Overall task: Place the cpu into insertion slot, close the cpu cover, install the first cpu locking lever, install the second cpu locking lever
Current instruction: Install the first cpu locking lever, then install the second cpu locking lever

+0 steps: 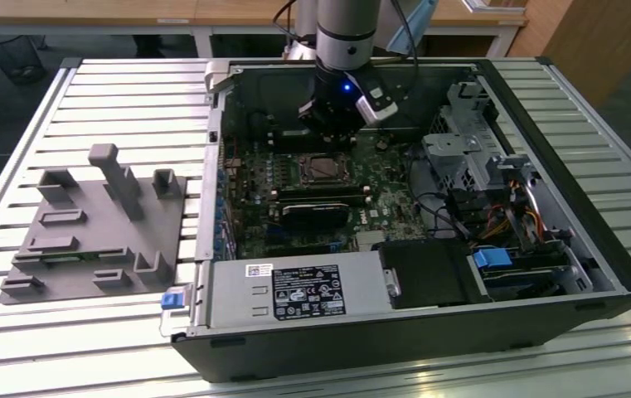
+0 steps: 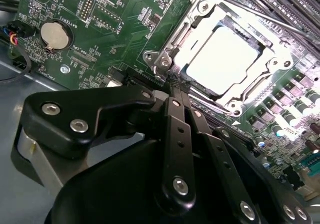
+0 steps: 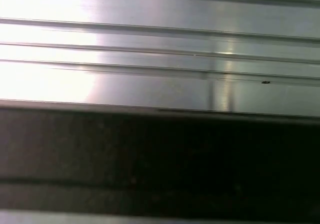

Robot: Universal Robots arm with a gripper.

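In the second wrist view the pale cpu (image 2: 225,59) lies flat in the insertion slot (image 1: 321,169) on the green board. The silvery cpu cover (image 2: 200,12) is down around it, framing the chip. My gripper (image 2: 175,83) is shut, its black fingers (image 2: 180,129) pressed together, with the tips at the socket's rim beside a cover corner. I cannot tell whether a thin locking lever sits between the tips. A thin metal rod (image 2: 280,27) runs along the socket's far side. In the exterior view my gripper (image 1: 337,128) hangs just behind the socket inside the open case.
The open computer case (image 1: 580,249) lies on a slatted metal table (image 1: 72,332). A grey fixture block (image 1: 94,224) stands at the exterior view's left. A power supply (image 1: 293,292), a drive cage (image 1: 470,149) and cables (image 1: 503,220) crowd the case. A coin battery (image 2: 53,34) sits on the board.
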